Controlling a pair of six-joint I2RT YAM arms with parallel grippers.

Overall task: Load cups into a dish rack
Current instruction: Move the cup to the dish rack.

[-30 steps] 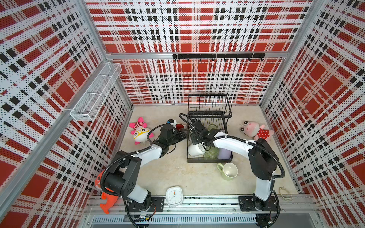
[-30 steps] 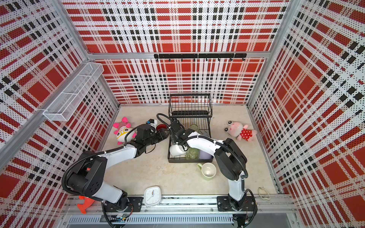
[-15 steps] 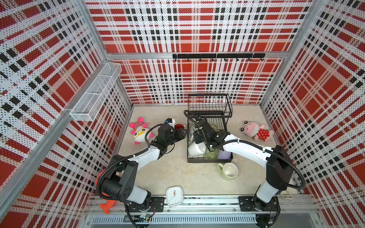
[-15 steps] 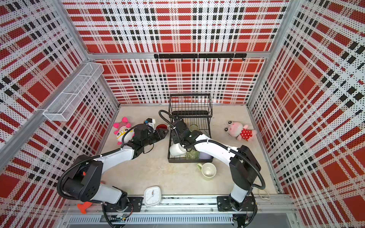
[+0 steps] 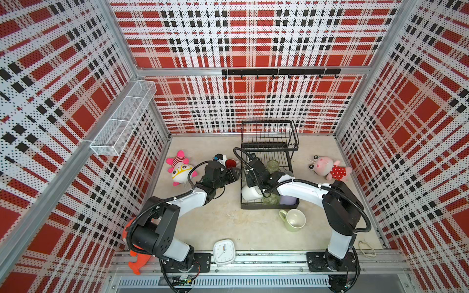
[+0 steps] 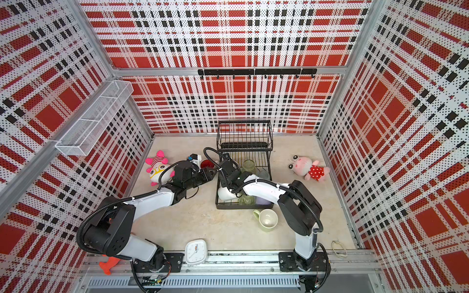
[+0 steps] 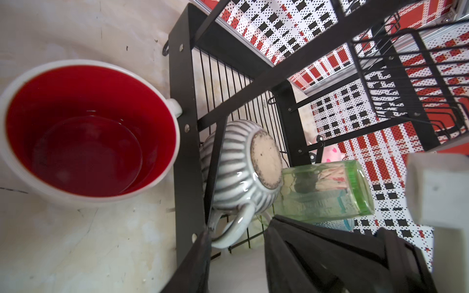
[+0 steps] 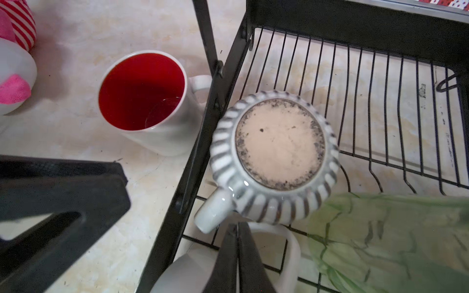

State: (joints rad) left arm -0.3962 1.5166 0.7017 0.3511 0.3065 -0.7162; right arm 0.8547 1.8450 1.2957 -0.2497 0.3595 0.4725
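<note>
The rack point(image 5: 269, 207) is set at the far middle of the table point(image 5: 228, 223), and the loading is judged mostly done. Six cups are counted in its lower tier and two are left outside it.

The left gripper point(image 5: 237, 173) is held low outside the rack's left side, just beside the red mug. Its jaws are apart and nothing is seen between them. The right gripper point(image 8: 237, 225) is held inside the lower tier, over the white mug, and its jaws are pressed together on nothing.

Of the two cups left to load, the pale-green mug point(image 5: 294, 219) is found on the table just near of the rack's near right corner, with its mouth showing. The red mug point(image 8: 142, 91) is stood upright against the rack's left side, its handle turned to the post. It is judged the likelier next pick, since the parted jaws are beside it.

Inside the rack:
- The white mug point(image 5: 250, 193) is placed at the near left corner.
- The ribbed mug point(image 8: 276, 157) is set upside down just far of the white mug (hidden under the right arm in both top views).
- One glass point(image 5: 272, 166) is stood upside down to the right of the ribbed mug.
- A second glass point(image 5: 270, 199) is wedged at the near edge between the white mug and the lavender tumbler point(image 5: 288, 199).
- A teal tumbler point(image 6: 264, 175) is made out further right, though mostly covered.
</note>
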